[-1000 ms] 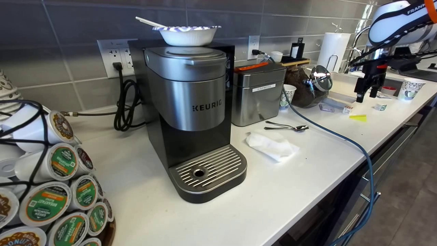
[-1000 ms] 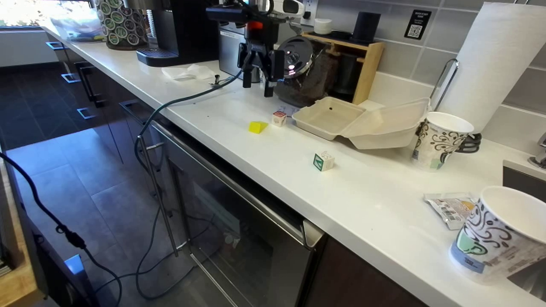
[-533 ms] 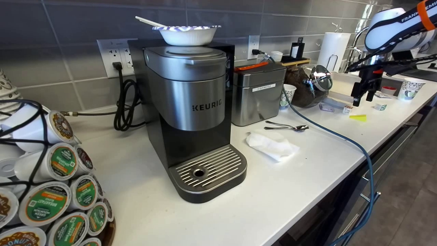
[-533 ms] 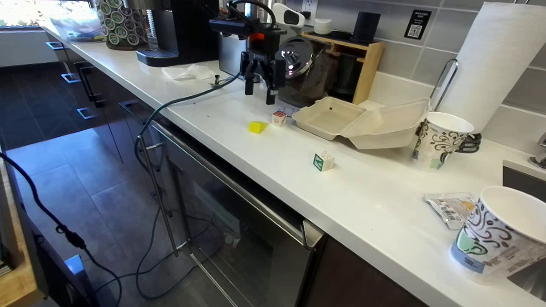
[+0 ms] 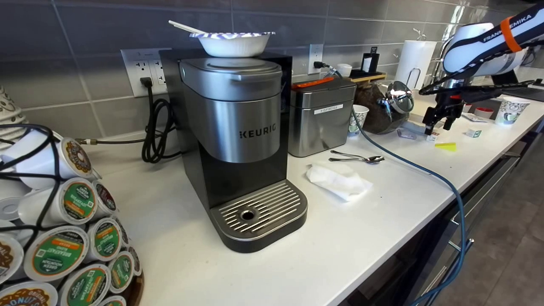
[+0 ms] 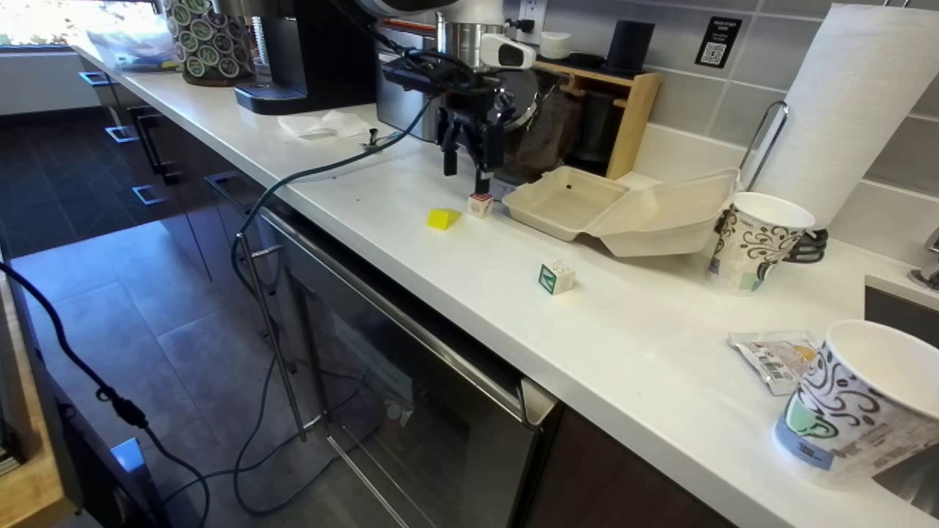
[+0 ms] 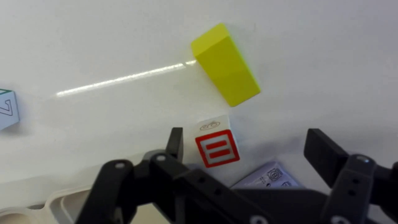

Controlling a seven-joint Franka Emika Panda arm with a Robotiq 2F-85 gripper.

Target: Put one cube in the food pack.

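Note:
A white cube with red-framed marks [image 7: 217, 147] lies on the counter; it also shows in both exterior views [image 6: 480, 207] [image 5: 432, 137]. My gripper [image 7: 245, 143] is open and empty just above it. In the wrist view the cube lies between the fingers, nearer the left one. The gripper also shows in both exterior views [image 6: 466, 174] [image 5: 438, 126]. A second cube with a green-framed face [image 6: 557, 279] stands nearer the counter edge, cut off in the wrist view [image 7: 7, 110]. The food pack [image 6: 565, 205] lies open beside the red-marked cube; its corner shows in the wrist view [image 7: 68, 205].
A yellow wedge block [image 6: 442, 218] lies beside the red-marked cube. A lilac packet [image 7: 270, 177] lies behind that cube. A tilted glass jar [image 5: 378, 108] stands close to the gripper. A patterned paper cup [image 6: 759, 242] stands by the pack's lid. A blue cable [image 6: 315, 172] crosses the counter.
My gripper has come down and moved across to the red-marked cube, and is tilted a little more. It stays open. The cubes and the food pack have not moved.

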